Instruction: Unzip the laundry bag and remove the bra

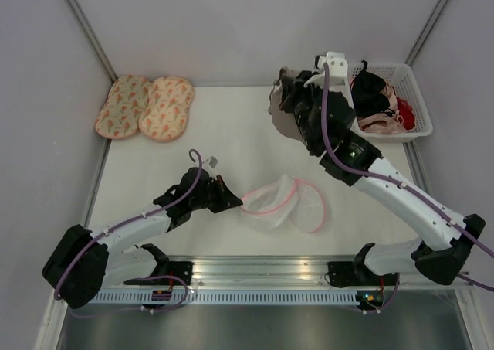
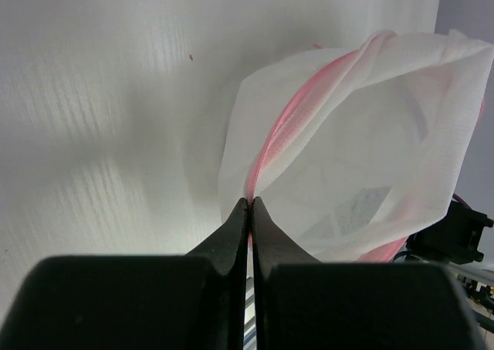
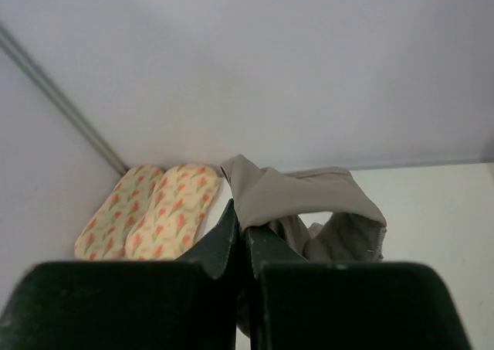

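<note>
White see-through mesh laundry bag with pink trim lies slack on the pale table, seen from above. Left wrist view: left gripper pinched tight on its pink edge. Right wrist view: right gripper clamps the taupe moulded-cup bra, apparently held aloft.

Two arms stand on one counter: the left arm and the right arm. Each ends in a single hand, so two hands: the left hand and the right hand. There is one mesh laundry bag and one taupe bra. There are two peach pads. One white basket holds a heap in which a black piece, a pink piece and a red piece show; the full count cannot be told.
</note>
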Motion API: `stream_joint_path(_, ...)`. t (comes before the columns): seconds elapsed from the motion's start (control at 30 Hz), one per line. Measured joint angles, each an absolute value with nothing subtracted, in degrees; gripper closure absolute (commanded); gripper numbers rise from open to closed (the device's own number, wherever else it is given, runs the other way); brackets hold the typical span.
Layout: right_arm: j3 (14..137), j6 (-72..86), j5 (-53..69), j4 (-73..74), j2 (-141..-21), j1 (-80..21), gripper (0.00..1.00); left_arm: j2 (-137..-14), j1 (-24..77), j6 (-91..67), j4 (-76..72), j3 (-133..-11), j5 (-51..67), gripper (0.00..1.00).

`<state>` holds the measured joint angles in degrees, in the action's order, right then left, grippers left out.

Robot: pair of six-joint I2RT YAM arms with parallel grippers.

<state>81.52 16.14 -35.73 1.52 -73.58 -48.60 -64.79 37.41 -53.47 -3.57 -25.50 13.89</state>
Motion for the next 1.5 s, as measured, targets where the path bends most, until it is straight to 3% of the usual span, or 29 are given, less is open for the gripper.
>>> stream_joint_path(0.2,97.3,16.9,-40.5,6.3,-84.4,-34.9,1.00,-61.7,37.4,-53.5,-3.0,-24.7,14.8,0.98)
stream_joint_path(0.4,102.5,20.4,-43.5,10.0,-93.1,-16.2,1.00,-59.9,37.4,-53.5,-2.2,-24.7,15.8,0.98)
stream_joint_path(0.73,117.1,22.8,-38.2,10.6,-106.2,3.2,1.00,-60.0,37.4,-53.4,1.5,-24.8,16.6,0.98)
stream_joint_path(0.83,124.8,24.0,-35.2,10.2,-112.8,7.6,1.00,-60.1,37.4,-53.5,2.6,-25.5,16.6,0.98)
stream_joint_path(1.23,128.8,25.3,-27.9,14.7,-138.0,11.1,1.00,-56.5,37.4,-53.5,6.6,-27.2,15.0,0.98)
stream_joint_path(1.27,128.9,25.3,-26.9,15.3,-139.0,11.1,0.97,-55.8,37.4,-53.5,6.8,-27.2,14.8,0.98)
stream_joint_path(1.33,128.9,25.6,-24.1,16.3,-139.9,10.9,0.55,-54.9,37.4,-53.5,7.2,-27.2,14.4,0.98)
stream_joint_path(1.37,129.0,25.5,-22.2,16.4,-139.9,10.8,0.20,-54.7,37.4,-53.5,7.2,-27.2,14.0,0.98)
stream_joint_path(1.4,129.6,25.5,-20.6,16.4,-139.9,10.7,0.05,-54.6,37.4,-53.5,7.3,-27.2,13.8,0.98)
stream_joint_path(1.5,130.2,24.4,-17.2,15.9,-138.6,10.3,0.02,-54.5,37.4,-53.5,7.4,-27.2,13.6,0.98)
